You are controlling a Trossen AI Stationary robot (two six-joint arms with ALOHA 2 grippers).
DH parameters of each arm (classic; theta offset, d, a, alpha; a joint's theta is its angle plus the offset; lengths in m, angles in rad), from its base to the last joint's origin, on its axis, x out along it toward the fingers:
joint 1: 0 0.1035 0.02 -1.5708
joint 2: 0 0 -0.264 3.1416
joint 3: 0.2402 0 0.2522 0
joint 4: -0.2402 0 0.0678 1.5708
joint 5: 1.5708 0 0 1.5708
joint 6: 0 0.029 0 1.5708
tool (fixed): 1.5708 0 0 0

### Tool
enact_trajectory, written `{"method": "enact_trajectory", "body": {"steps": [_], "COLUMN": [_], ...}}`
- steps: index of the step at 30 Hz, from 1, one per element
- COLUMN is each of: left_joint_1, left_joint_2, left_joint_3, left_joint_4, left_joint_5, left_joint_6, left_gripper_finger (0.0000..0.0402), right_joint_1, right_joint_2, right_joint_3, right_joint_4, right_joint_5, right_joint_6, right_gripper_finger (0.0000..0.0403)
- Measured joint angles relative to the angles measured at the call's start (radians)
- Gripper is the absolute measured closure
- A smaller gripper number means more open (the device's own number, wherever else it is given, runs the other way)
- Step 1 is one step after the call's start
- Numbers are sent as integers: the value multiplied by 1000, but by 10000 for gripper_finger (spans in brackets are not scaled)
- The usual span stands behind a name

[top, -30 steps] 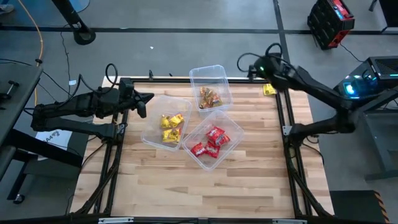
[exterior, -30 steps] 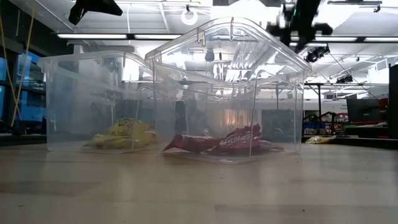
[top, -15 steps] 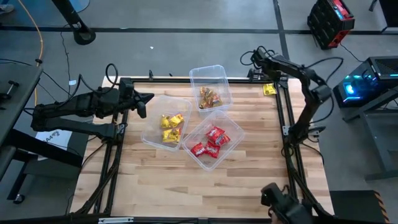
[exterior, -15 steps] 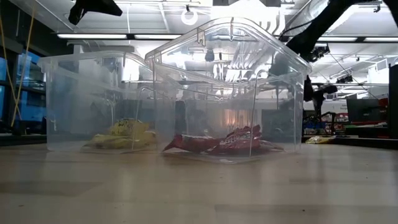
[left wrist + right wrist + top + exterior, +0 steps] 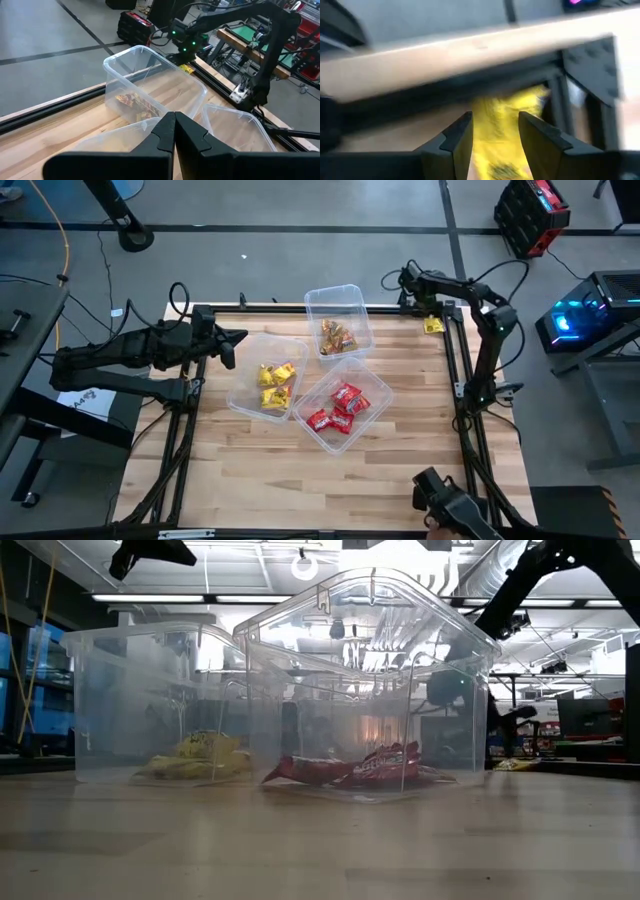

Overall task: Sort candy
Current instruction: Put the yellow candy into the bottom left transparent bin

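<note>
One loose yellow candy (image 5: 432, 325) lies flat on the table's far right corner. My right gripper (image 5: 424, 308) is over it, pointing down and open. In the right wrist view its two fingers stand on either side of the yellow candy (image 5: 504, 132); the blur hides whether they touch it. More yellow candy (image 5: 275, 385) lies in the left tub, red candy (image 5: 340, 408) in the near tub, and brown-gold candy (image 5: 338, 336) in the far tub. My left gripper (image 5: 236, 340) waits shut above the table's left side, beside the yellow tub.
Three clear tubs stand close together mid-table: the left tub (image 5: 250, 365), the near tub (image 5: 372, 385) and the far tub (image 5: 335, 297). A black rail (image 5: 452, 340) runs along the table's right edge, next to the loose candy. Bare wood stretches across the near half.
My right gripper has come down from well above the table toward the loose yellow candy at the far right corner, its arm folding in closer to the table's right edge. The candy and the tubs have stayed in place.
</note>
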Motion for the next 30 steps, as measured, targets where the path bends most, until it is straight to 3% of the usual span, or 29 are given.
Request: {"method": "enact_trajectory", "body": {"steps": [5, 9, 12, 14, 16, 23, 30], "left_joint_1": [0, 0, 0, 0, 0, 0, 0], "left_joint_2": [2, 2, 2, 2, 2, 2, 2], "left_joint_3": [0, 0, 0, 0, 0, 0, 0], "left_joint_4": [0, 0, 0, 0, 0, -1, -1], "left_joint_5": [-3, -4, -4, -4, -4, 23, 47], "left_joint_6": [0, 1, 1, 1, 1, 2, 3], "left_gripper_finger": [401, 401, 402, 401, 401, 402, 401], "right_joint_1": [0, -2, -4, 10, 34, 204, 310], "right_joint_2": [24, 26, 21, 15, 10, -38, -263], "right_joint_3": [-1, -9, -9, -11, -12, -21, -16], "right_joint_4": [33, 33, 21, -1, -19, -58, -42], "right_joint_5": [-147, -240, -370, -483, -531, -514, -432], "right_joint_6": [-82, -142, -212, -260, -293, -365, -305], "right_gripper_finger": [277, 333, 385, 395, 393, 402, 403]}}
